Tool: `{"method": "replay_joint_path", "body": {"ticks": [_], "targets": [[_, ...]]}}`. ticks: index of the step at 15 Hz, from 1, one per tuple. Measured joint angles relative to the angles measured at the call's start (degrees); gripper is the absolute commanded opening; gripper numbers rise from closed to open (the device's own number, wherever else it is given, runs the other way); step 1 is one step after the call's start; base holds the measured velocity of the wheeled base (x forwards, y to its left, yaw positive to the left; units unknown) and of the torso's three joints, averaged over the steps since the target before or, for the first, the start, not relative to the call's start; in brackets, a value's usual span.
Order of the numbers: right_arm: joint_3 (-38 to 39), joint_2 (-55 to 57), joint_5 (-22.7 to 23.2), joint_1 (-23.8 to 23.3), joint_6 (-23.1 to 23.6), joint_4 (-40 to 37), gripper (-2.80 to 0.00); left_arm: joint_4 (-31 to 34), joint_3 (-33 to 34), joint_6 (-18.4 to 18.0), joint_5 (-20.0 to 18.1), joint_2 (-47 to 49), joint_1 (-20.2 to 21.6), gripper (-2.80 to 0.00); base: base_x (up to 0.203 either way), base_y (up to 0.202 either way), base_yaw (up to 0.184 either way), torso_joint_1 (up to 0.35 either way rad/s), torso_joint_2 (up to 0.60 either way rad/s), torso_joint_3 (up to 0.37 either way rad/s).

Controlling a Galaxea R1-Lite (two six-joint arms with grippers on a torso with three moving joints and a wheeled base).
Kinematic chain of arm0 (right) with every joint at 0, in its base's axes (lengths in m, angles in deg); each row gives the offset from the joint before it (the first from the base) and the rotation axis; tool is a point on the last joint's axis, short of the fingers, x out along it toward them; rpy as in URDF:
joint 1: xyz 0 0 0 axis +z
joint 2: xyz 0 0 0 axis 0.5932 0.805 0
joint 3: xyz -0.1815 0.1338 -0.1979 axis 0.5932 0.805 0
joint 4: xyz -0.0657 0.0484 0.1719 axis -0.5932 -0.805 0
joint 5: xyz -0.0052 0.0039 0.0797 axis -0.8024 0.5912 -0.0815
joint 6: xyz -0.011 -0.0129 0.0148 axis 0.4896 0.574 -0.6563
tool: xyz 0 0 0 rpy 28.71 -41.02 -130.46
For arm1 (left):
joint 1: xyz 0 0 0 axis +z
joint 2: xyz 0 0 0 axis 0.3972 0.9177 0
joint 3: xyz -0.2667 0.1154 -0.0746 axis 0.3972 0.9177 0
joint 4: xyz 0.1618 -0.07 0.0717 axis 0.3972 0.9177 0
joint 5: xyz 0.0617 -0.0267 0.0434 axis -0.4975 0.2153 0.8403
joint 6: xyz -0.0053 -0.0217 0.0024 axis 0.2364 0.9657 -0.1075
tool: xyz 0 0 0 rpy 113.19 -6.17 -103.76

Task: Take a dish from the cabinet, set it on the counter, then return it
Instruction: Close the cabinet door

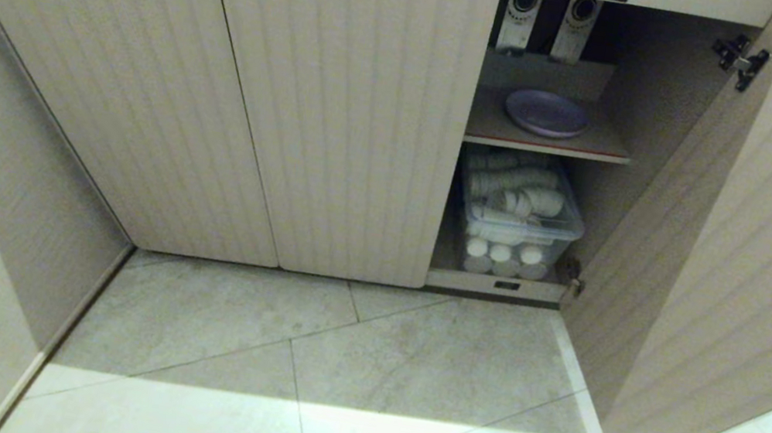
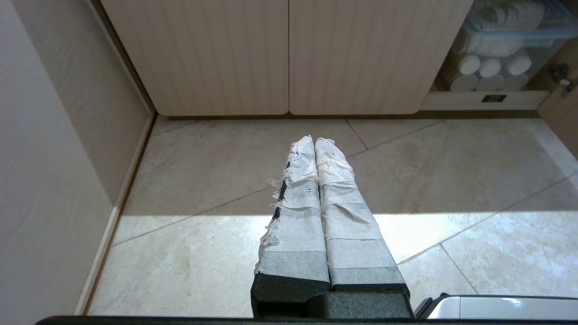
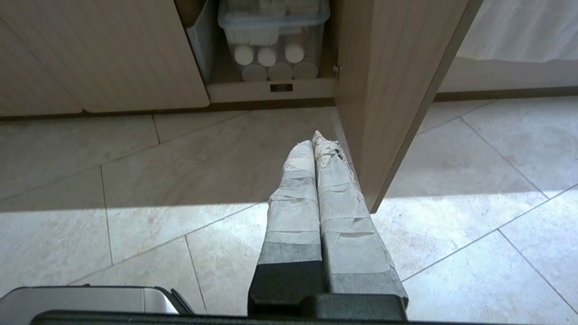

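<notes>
Dish (image 1: 546,112) lies flat on upper shelf (image 1: 602,144) of cabinet (image 1: 341,107), door (image 1: 756,255) swung open. Clear bin (image 1: 519,219) of white cups below.

Left gripper (image 2: 314,141) pressed closed, empty, low over floor (image 2: 216,171). Right gripper (image 3: 314,137) likewise closed, empty, just beside door edge.

Dish looks light, stiff, smooth plastic, likely slippery. Best hold: pinch near rim, 1 finger under, 1 over.
</notes>
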Motion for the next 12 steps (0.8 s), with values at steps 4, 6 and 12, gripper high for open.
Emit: {"method": "replay_joint_path", "body": {"ticks": [4, 6, 12], "targets": [[0.0, 0.0, 0.0, 0.0, 0.0, 0.0, -2.80, 0.0, 0.0, 0.0, 0.0, 0.0, 0.0, -2.80, 0.000, 0.000, 0.000, 0.000, 0.00, 0.000], [0.0, 0.0, 0.0, 0.0, 0.0, 0.0, -2.80, 0.0, 0.0, 0.0, 0.0, 0.0, 0.0, -2.80, 0.000, 0.000, 0.000, 0.000, 0.00, 0.000], [0.0, 0.0, 0.0, 0.0, 0.0, 0.0, -2.80, 0.0, 0.0, 0.0, 0.0, 0.0, 0.0, -2.80, 0.000, 0.000, 0.000, 0.000, 0.00, 0.000]]}}
